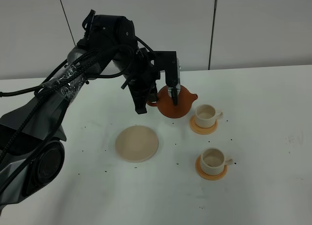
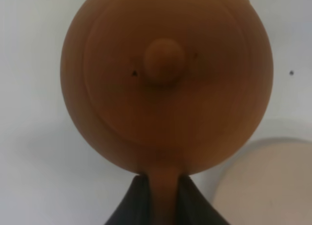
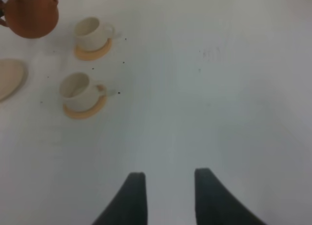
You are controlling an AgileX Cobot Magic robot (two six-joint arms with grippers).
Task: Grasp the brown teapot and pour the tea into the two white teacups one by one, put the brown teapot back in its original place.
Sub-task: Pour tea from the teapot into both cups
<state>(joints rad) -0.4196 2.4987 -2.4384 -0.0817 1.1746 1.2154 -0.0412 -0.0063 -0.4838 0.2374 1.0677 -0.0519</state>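
Left claw point(image 2: 163, 200) on brown teapot point(image 2: 165, 78) handle

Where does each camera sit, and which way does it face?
Exterior high: above the arms, looking down at the table; the left arm shows, holding the brown teapot.
Left wrist: on the left arm, facing the teapot's lid; left gripper clamps its handle.
Right wrist: on the other arm, facing the table; open right gripper shows.
Exterior high and right wrist share the two white teacups and trivet.

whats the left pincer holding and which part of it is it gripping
The brown teapot, by its handle, clamped in the left pincer; the right pincer holds nothing.
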